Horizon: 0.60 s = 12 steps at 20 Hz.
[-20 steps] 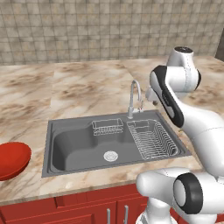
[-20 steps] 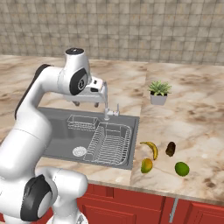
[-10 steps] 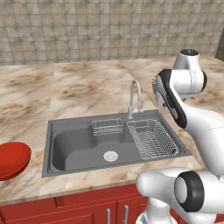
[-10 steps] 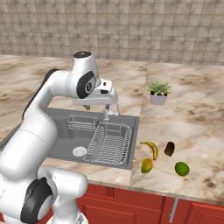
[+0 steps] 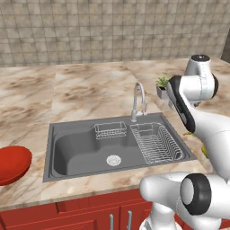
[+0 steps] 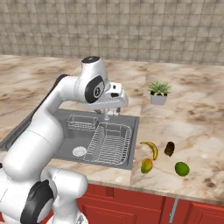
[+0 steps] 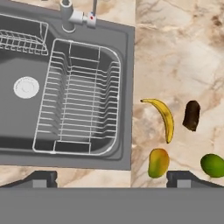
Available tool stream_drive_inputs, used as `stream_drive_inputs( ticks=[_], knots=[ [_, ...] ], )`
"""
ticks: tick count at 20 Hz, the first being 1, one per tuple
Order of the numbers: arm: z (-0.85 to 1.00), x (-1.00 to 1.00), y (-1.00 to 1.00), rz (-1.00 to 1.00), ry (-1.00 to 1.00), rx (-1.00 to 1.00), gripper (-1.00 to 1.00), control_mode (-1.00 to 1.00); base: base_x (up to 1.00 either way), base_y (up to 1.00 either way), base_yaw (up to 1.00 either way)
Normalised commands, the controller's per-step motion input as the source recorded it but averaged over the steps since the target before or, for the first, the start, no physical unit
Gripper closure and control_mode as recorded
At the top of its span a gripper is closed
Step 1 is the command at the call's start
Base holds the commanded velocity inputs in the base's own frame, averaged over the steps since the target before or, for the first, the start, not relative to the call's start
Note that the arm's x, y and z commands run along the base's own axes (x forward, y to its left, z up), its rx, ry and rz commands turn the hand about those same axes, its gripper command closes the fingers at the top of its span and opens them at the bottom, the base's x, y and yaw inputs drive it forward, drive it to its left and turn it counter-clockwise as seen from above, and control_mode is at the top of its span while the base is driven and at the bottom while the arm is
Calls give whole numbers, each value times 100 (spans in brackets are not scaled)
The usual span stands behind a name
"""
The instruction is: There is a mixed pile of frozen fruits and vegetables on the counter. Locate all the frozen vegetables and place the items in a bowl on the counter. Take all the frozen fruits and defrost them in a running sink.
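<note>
The counter (image 6: 192, 113) is brown and beige marble, with red cabinets (image 6: 131, 205) under it and a tiled wall (image 6: 131, 30) behind. The grey sink (image 5: 76, 148) has a wire rack (image 7: 78, 105) and a tap (image 5: 138, 101) in it. The red bowl (image 5: 11, 164) sits far left. Beside the sink lie the banana (image 7: 162, 116), an oval yellow-orange fruit (image 7: 158, 162), a dark piece (image 7: 191, 115) and a round green one (image 7: 213, 165). A plant pot (image 6: 158, 92) stands further back. The gripper (image 7: 111, 177) hangs above the sink's edge, its fingers spread wide and holding nothing.
</note>
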Motion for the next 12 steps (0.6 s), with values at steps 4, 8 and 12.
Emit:
stream_drive_inputs(
  ticks=[4, 8, 12],
  knots=[
    [-21, 0, -45, 0, 0, -5, -100, -100, 0, 0, 0],
    [-19, 0, -48, 0, 0, -3, -100, -100, 0, 0, 0],
    [-17, 0, -46, 0, 0, -2, -100, -100, 0, 0, 0]
  ],
)
